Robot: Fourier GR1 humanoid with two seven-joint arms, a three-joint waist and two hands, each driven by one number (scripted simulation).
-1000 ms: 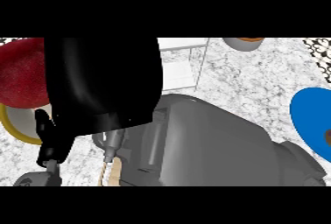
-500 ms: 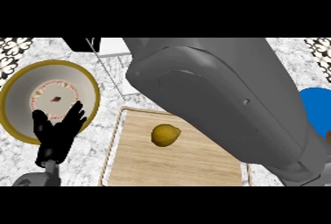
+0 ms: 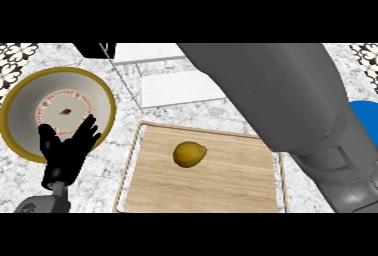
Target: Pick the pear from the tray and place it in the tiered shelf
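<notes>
A yellow-green pear (image 3: pixel 190 154) lies on the wooden tray (image 3: pixel 221 192), a little left of the tray's middle, with nothing touching it. Behind the tray stands the white tiered shelf (image 3: pixel 177 85) with its thin wire frame. My left hand (image 3: pixel 68 150) rests open at the lower left, fingers up, over the rim of a plate. My right forearm (image 3: pixel 295 115) crosses the view from the lower right to the top edge, passing above the tray's right side. Its hand lies beyond the top edge and does not show.
A yellow-rimmed white plate (image 3: pixel 29 100) with a small dark bit in its middle lies left of the tray. A blue plate (image 3: pixel 365 117) shows at the right edge, partly behind my forearm. Marbled counter surrounds the tray.
One second ago my right arm and its black hand filled the view. The arm has since swung up and to the right, uncovering the tray and pear. My left hand stays still.
</notes>
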